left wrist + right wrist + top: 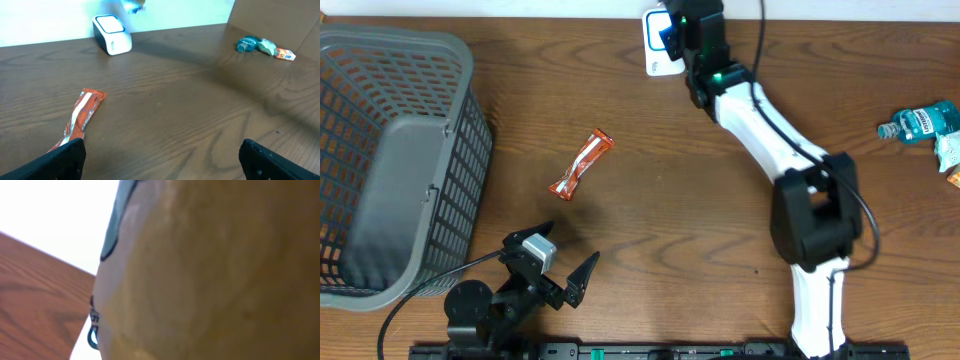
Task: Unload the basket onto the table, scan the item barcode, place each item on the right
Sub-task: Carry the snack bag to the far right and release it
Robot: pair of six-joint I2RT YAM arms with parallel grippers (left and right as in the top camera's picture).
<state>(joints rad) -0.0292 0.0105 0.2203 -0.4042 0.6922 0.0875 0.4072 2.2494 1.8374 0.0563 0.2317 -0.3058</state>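
The right gripper [672,30] is pinching shut at the far edge, right over the boxy white scanner [112,35]. A smooth tan surface [215,270] with a teal edge is filling its camera, too blurred to name. A crinkly orange packet [582,165] is lying mid-desk [700,200] on the wood grain. The left gripper [560,256] is gaping wide at the near edge, holding nothing.

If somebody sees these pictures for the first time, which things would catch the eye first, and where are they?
The white right arm reaches across the table to the white scanner at the far edge. An orange snack wrapper lies alone in the middle of the brown table. A large gray basket fills the left side, and the left gripper waits wide open near the front edge.
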